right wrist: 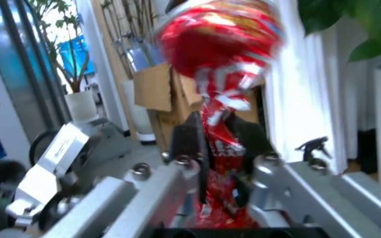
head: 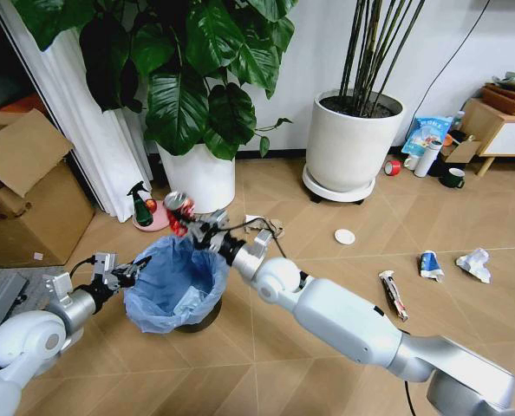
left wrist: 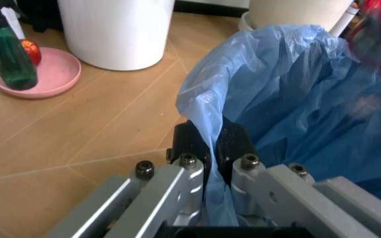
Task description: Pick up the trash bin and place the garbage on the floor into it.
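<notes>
Left gripper [head: 129,271] is clamped on the rim of the small round black trash bin w/ baggy light-blue plastic liner [head: 175,282], sitting on the tan herringbone wood-look floor [head: 327,260]. Right gripper [head: 198,227] is letting go of a crushed red can [head: 178,208], just above the bin's far edge. More litter further right: small white disc [head: 345,236], blue-white wrapper [head: 429,263], crumpled white paper [head: 474,263].

Head view looks down from afar; both wrist views sit close, only the left one showing the trash bin [head: 175,282].
</notes>
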Controlling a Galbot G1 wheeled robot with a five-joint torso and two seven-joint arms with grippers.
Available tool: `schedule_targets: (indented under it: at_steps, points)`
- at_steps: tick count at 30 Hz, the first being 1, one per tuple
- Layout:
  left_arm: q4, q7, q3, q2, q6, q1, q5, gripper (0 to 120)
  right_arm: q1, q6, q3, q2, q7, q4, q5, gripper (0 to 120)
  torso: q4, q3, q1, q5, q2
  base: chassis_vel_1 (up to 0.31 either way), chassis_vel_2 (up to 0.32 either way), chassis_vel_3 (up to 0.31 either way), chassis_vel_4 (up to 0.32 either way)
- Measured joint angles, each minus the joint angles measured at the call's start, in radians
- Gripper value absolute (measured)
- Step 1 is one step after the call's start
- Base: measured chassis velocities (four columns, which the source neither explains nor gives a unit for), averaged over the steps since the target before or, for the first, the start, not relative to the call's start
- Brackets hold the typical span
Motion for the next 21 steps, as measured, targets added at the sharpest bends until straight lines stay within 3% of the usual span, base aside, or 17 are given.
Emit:
schedule_targets:
  at_steps: [11, 13, 21]
  points:
    - [0.006, -0.004, -0.005, -0.004, 0.002, -0.004, -0.005, 0, -0.009, -0.025, -0.025, -0.021, 0.010, 0.020, 0.022, 55, 0.0000, 0.000, 0.000, 0.0001, 0.000, 0.000, 0.000, 0.000, 0.000]
    - [0.007, -0.004, -0.006, -0.004, 0.002, -0.004, -0.005, 0, -0.010, -0.026, -0.027, -0.025, 0.010, 0.023, 0.022, 57, 0.0000, 0.000, 0.000, 0.0001, 0.000, 0.000, 0.000, 0.000, 0.000]
    - [0.005, -0.005, -0.019, -0.006, 0.002, -0.002, -0.007, 0, -0.025, -0.031, -0.031, -0.042, 0.020, 0.048, 0.015, 90, 0.0000, 0.000, 0.000, 0.0001, 0.000, 0.000, 0.000, 0.000, 0.000]
